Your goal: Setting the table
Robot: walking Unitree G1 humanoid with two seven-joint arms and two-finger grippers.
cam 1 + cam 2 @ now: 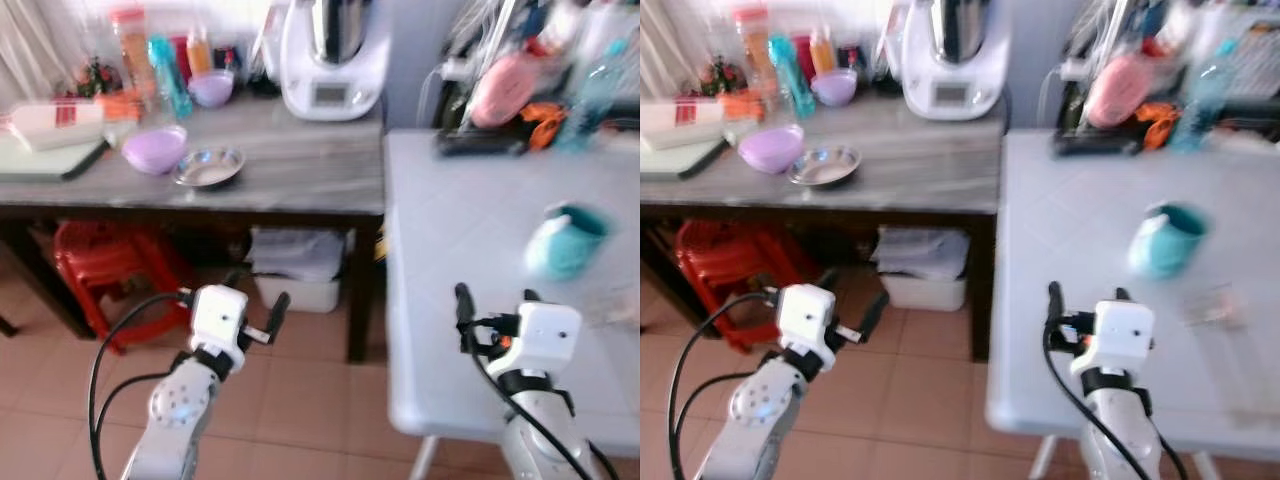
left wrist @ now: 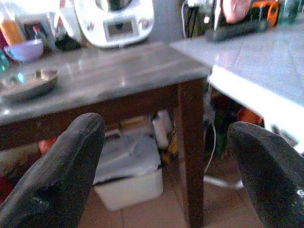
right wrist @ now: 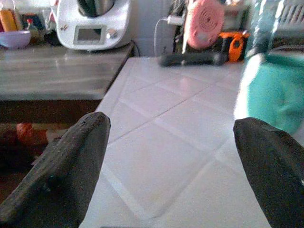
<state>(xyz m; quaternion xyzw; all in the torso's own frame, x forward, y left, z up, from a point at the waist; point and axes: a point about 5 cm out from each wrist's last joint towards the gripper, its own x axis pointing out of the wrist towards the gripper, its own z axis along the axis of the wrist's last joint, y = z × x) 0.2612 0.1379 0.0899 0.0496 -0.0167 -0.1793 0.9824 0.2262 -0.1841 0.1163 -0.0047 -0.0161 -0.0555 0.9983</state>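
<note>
On the white tiled worktop [image 1: 450,250], at 2 o'clock from the right gripper [image 1: 492,298] — a teal cup [image 1: 565,240]. Both grippers empty, fingers spread; left gripper [image 1: 258,296] over floor.

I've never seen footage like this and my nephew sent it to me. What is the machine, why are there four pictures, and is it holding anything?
It is a walking humanoid robot seen from its own cameras. Two pictures come from a pair of cameras on its head, looking down at its silver arms. The other two come from a camera on each wrist, looking out between that gripper's two black fingers. The left gripper hangs over the tiled floor before a grey counter; the right gripper is above a white table. Both are open and hold nothing. On the counter stand a white kitchen machine, a purple bowl and a small metal dish. On the table sits a teal cup, a little blurred.
</note>
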